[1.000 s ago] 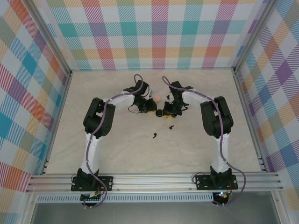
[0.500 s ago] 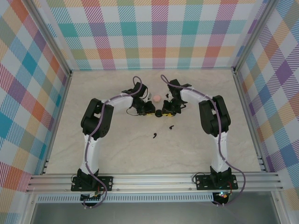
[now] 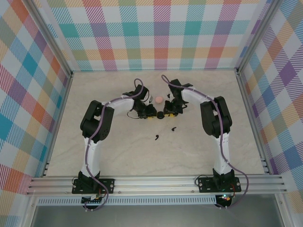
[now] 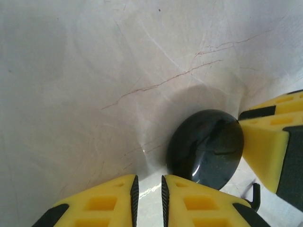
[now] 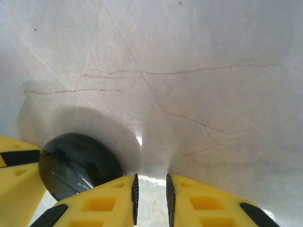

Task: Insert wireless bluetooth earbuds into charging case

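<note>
Earbuds [image 3: 173,128] lie nearer than our grippers; we see left gripper [image 4: 147,178] and right gripper [image 5: 150,177] flanking a black disc [image 4: 206,149], both pressed almost together, empty.

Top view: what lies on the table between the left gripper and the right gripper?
A black round disc lies between the left gripper and the right gripper, close to both. The top view shows it, and each wrist view too.

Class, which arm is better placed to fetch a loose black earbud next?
Right, probably: the right gripper is nearer the tiny black comma-shaped earbud lying right of centre than the left gripper is.
</note>
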`<state>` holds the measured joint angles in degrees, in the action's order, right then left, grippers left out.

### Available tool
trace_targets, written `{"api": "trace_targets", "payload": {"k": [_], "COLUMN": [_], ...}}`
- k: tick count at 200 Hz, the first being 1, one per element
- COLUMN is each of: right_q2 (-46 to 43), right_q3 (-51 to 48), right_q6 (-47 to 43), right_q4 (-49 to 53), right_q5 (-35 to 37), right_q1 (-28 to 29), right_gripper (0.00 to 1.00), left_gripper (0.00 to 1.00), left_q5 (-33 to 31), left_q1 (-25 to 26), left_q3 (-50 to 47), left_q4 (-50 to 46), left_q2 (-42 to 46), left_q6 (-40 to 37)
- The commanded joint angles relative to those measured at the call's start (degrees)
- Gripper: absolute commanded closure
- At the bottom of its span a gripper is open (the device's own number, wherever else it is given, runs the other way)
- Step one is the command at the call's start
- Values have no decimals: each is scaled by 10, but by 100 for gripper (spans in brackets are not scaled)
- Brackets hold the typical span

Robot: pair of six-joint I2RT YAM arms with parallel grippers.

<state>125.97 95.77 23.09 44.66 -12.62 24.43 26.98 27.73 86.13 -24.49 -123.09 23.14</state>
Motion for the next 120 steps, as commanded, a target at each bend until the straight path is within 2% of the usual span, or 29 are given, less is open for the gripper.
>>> {"api": "trace_targets", "payload": {"k": [1, 48, 82, 120], "right_q2": [16, 4, -34, -84], "right_q3": [19, 16, -8, -55], "right_q6": [-12, -12, -8, 7], "right_q4": [7, 16, 2, -39], "right_q5": [17, 51, 42, -15], "right_q1": [0, -1, -6, -14], "right_gripper": [73, 73, 73, 70], "left_gripper": [78, 77, 73, 67], "left_q5": [4, -41, -56, 5], "left_q1": [4, 3, -8, -32], "left_q3": [-14, -20, -12, 10], "left_q4": [-28, -51, -59, -34], "left_q2": [31, 51, 63, 50], "left_q6": [-4, -9, -20, -26]}}
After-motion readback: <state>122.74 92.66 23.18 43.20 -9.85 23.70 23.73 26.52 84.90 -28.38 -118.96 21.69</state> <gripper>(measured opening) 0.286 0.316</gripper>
